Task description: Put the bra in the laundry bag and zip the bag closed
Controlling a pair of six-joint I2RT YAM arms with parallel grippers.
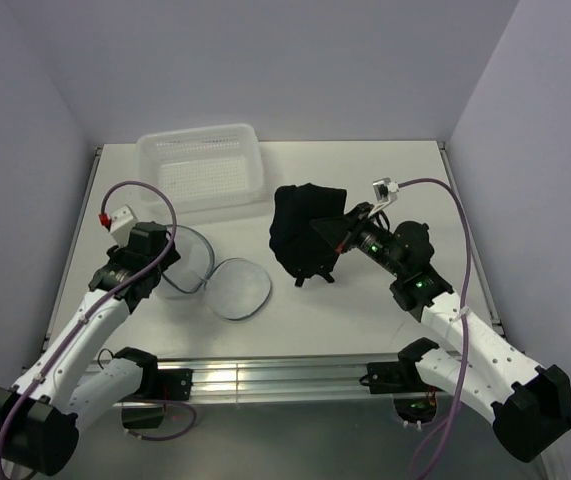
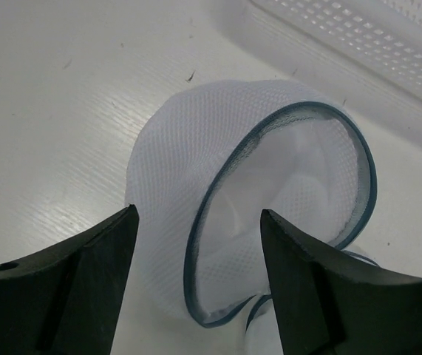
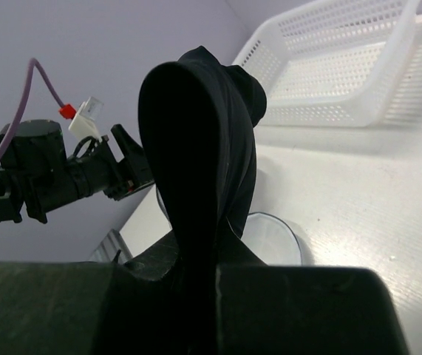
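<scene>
A black bra (image 1: 305, 235) was seen bunched at the right fingers (image 1: 337, 228), above the middle of the worktop (image 1: 365, 180). To its left a mesh laundry bag (image 1: 240, 287) was laid open in two round halves, with the left fingers (image 1: 165, 265) at the left half. A white basket (image 1: 205, 165) was set at the far edge.

left gripper (image 2: 197, 216) gapes wide, right gripper (image 3: 216, 281) is pinched closed.

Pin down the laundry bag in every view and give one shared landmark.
Top external: laundry bag lies open, left of centre.
Left wrist: laundry bag fills the middle, beyond the open left claw.
Right wrist: laundry bag low centre, beyond the bra.
Shared landmark: white basket.
</scene>
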